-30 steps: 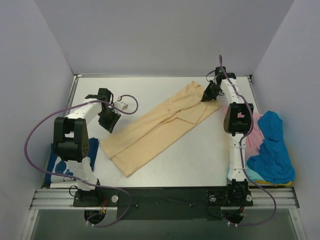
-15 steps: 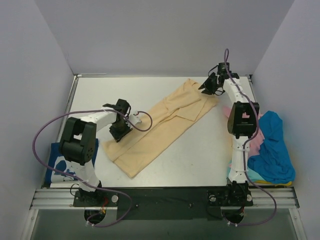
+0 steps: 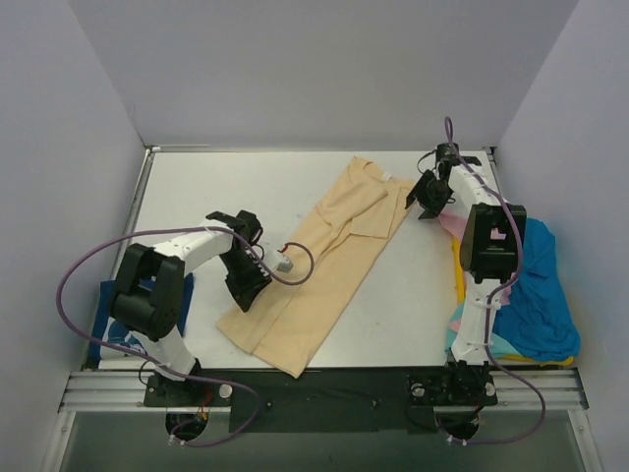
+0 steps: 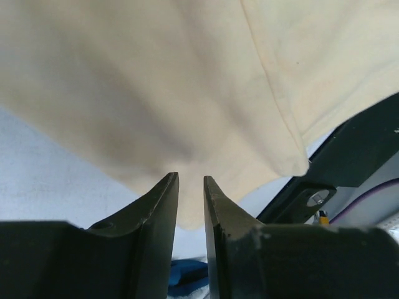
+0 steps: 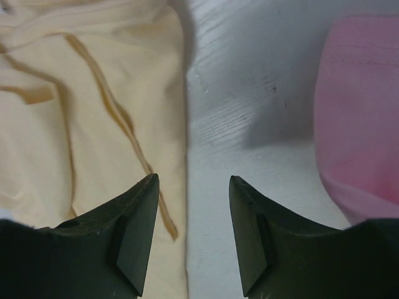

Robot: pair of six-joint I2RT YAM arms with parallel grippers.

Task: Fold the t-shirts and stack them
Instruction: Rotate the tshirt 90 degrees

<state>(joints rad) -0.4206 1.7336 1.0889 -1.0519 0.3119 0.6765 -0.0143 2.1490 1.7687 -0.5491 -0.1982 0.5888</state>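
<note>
- tan tee (image 3: 334, 256): folded to a long strip, lies diag. across centre of table (image 3: 413, 295); one end nr front edge.
- L gripper (image 4: 190, 177): jaws slightly apart, holds nothing; at tan tee's left edge.
- R gripper (image 5: 193, 180): jaws apart, holds nothing; over bare table betw. tan tee & pink tee (image 5: 361, 112).
- blue tee (image 3: 541, 295): heaped at right edge, by pink tee.
- navy tee (image 3: 106, 334): left edge, nr L arm base.

This looks like a robotics lab cell. Plain pale walls (image 3: 295, 69) close in a white table (image 3: 197, 177) beyond the jaws. Behind the jaws, a left arm (image 3: 147, 295) and a right arm (image 3: 488, 246) with loose purple cables (image 3: 74, 265) stand bolted to a metal rail (image 3: 324, 388).
</note>
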